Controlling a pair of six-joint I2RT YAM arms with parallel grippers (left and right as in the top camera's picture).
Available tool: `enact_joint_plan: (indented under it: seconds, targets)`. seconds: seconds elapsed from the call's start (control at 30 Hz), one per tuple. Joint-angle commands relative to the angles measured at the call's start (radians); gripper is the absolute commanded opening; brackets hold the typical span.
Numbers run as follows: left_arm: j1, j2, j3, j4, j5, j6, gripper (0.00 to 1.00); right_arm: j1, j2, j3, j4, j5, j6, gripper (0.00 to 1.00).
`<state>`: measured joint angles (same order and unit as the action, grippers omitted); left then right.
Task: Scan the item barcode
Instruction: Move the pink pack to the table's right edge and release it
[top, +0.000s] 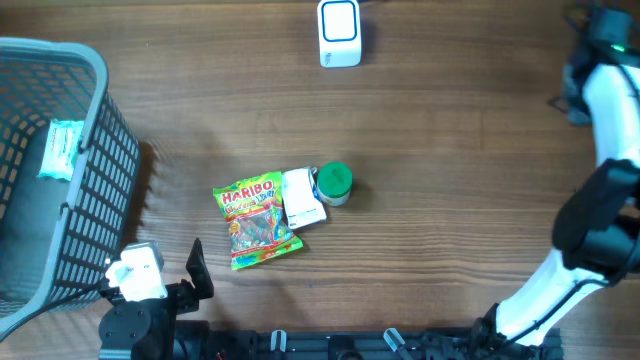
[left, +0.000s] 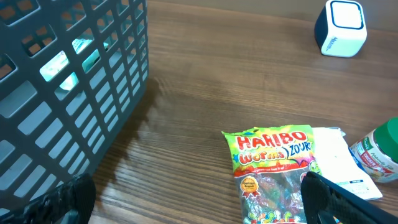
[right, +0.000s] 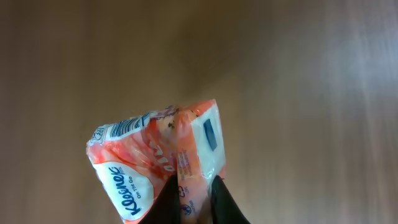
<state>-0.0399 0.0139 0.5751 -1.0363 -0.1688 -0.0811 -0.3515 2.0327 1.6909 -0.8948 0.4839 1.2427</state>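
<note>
Bench (top: 450, 150): basket (top: 100, 150) at left, left tool (top: 165, 280) spread, empty, beside it. Kleenex pack (right: 155, 155) held above bench, pinched at 1 lower corner by right tool (right: 193, 186); slip risked (thin grip, soft wrapper). Scanner (top: 339, 33) at far edge; misread risked if barcode, not located, is faced away.

Grey basket (top: 100, 170) on wooden table (top: 450, 220)

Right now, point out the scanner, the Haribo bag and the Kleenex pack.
scanner (top: 339, 30), overhead, white top face.
Haribo bag (top: 255, 222), overhead, middle of front.
Kleenex pack (right: 146, 163), right wrist, orange wrapper.
</note>
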Motion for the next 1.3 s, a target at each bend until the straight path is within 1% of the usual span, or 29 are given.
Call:
enact_joint_plan:
  seconds: [0.0,0.1,0.17,0.2,0.23,0.33,0.37,0.4,0.43,0.47,0.5,0.57,0.6,0.67,0.8,0.83,0.9,0.97,1.0,1.1,1.13,1.17,1.2,1.27]
  targets:
    - [0.005,-0.007,-0.003,0.003,0.008,-0.006,1.00,-0.072,0.079,-0.051,-0.003,0.024,-0.012,0.05]
    - [0.005,-0.007,-0.003,0.003,0.008,-0.006,1.00,-0.119,0.137,-0.076,0.004,0.022,-0.012,0.05]
    - [0.005,-0.007,-0.003,0.003,0.008,-0.006,1.00,-0.128,0.132,-0.074,0.011,0.017,-0.013,0.05]
    - [0.005,-0.007,-0.003,0.003,0.008,-0.006,1.00,-0.130,0.129,-0.073,0.014,0.018,-0.013,0.20]
    - [0.005,-0.007,-0.003,0.003,0.008,-0.006,1.00,-0.131,0.127,-0.072,0.014,0.018,-0.014,0.29]
    - [0.005,-0.007,-0.003,0.003,0.008,-0.006,1.00,-0.132,0.125,-0.072,0.009,0.017,-0.017,0.29]
    - [0.005,-0.007,-0.003,0.003,0.008,-0.006,1.00,-0.131,0.125,-0.072,0.008,0.013,-0.039,0.38]
    - [0.005,-0.007,-0.003,0.003,0.008,-0.006,1.00,-0.131,0.124,-0.072,0.007,0.006,-0.066,0.70]
    - [0.005,-0.007,-0.003,0.003,0.008,-0.006,1.00,-0.131,0.121,-0.070,0.008,-0.015,-0.099,0.94]
    - [0.005,-0.007,-0.003,0.003,0.008,-0.006,1.00,-0.131,0.114,-0.060,0.010,-0.056,-0.149,1.00]
    - [0.005,-0.007,-0.003,0.003,0.008,-0.006,1.00,-0.131,0.103,-0.043,0.011,-0.111,-0.206,1.00]
    - [0.005,-0.007,-0.003,0.003,0.008,-0.006,1.00,-0.131,0.066,-0.016,0.011,-0.219,-0.267,1.00]
    - [0.005,-0.007,-0.003,0.003,0.008,-0.006,1.00,-0.130,0.020,-0.005,0.011,-0.312,-0.312,1.00]
    - [0.005,-0.007,-0.003,0.003,0.008,-0.006,1.00,-0.122,-0.066,-0.005,0.001,-0.427,-0.326,1.00]
    - [0.005,-0.007,-0.003,0.003,0.008,-0.006,1.00,-0.064,-0.185,-0.005,-0.083,-0.485,-0.326,1.00]
    - [0.005,-0.007,-0.003,0.003,0.008,-0.006,1.00,-0.021,-0.208,-0.005,-0.132,-0.503,-0.330,1.00]
    - [0.005,-0.007,-0.003,0.003,0.008,-0.006,1.00,0.065,-0.210,-0.010,-0.193,-0.555,-0.399,1.00]
    - [0.005,-0.007,-0.003,0.003,0.008,-0.006,1.00,0.129,-0.209,-0.026,-0.210,-0.564,-0.443,1.00]
    - [0.005,-0.007,-0.003,0.003,0.008,-0.006,1.00,0.187,-0.209,-0.042,-0.215,-0.563,-0.479,1.00]
    - [0.005,-0.007,-0.003,0.003,0.008,-0.006,1.00,0.309,-0.209,-0.088,-0.186,-0.556,-0.526,1.00]
    - [0.005,-0.007,-0.003,0.003,0.008,-0.006,1.00,0.382,-0.209,-0.159,-0.101,-0.571,-0.573,1.00]
    - [0.005,-0.007,-0.003,0.003,0.008,-0.006,1.00,0.421,-0.209,-0.214,-0.027,-0.603,-0.629,1.00]
    - [0.005,-0.007,-0.003,0.003,0.008,-0.006,1.00,0.470,-0.209,-0.290,0.038,-0.635,-0.656,1.00]
    - [0.005,-0.007,-0.003,0.003,0.008,-0.006,1.00,0.520,-0.209,-0.333,0.040,-0.647,-0.661,1.00]
